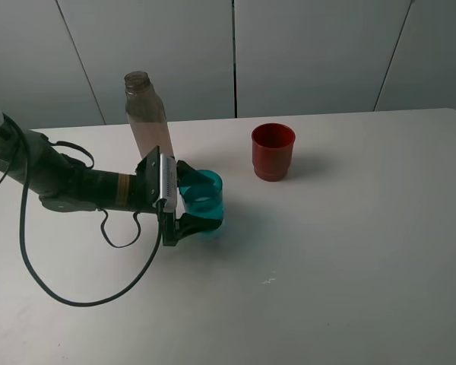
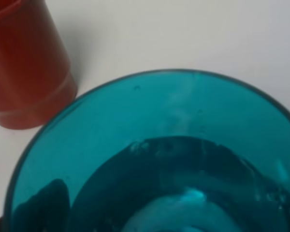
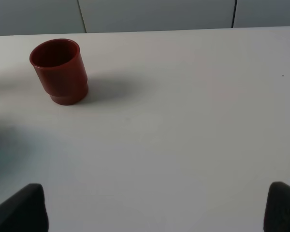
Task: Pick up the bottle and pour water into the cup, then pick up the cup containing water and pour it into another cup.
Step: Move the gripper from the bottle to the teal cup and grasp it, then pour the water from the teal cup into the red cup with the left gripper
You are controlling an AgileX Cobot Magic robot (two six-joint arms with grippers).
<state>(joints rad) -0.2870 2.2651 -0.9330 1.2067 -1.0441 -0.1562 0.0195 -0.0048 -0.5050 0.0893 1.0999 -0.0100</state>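
Bottle first: the tall, slim, translucent grey-brown plastic one with a bare threaded neck (image 1: 147,114) stands upright toward the back left of my white table (image 1: 349,251). Just in front of it my left arm reaches in low from the left edge, forearm almost level above the tabletop, a black cable (image 1: 76,293) looping under it. The left gripper (image 1: 200,199) has its fingers (image 1: 184,226) spread as wide as they go, one on the far side and one on the near side of the translucent teal-blue plastic tumbler (image 1: 209,205), which sits upright on the table between them. I cannot tell whether the pads touch its wall. My left wrist camera is nearly filled by the tumbler's rim (image 2: 159,96).

Further right, well apart, the opaque red-brown plastic cup with a stepped base (image 1: 273,152) stands upright and alone. My right gripper (image 3: 152,208) shows only in its own camera: fingers (image 3: 19,208) set wide, nothing between them, hovering near the table and facing the red-brown cup (image 3: 60,72).
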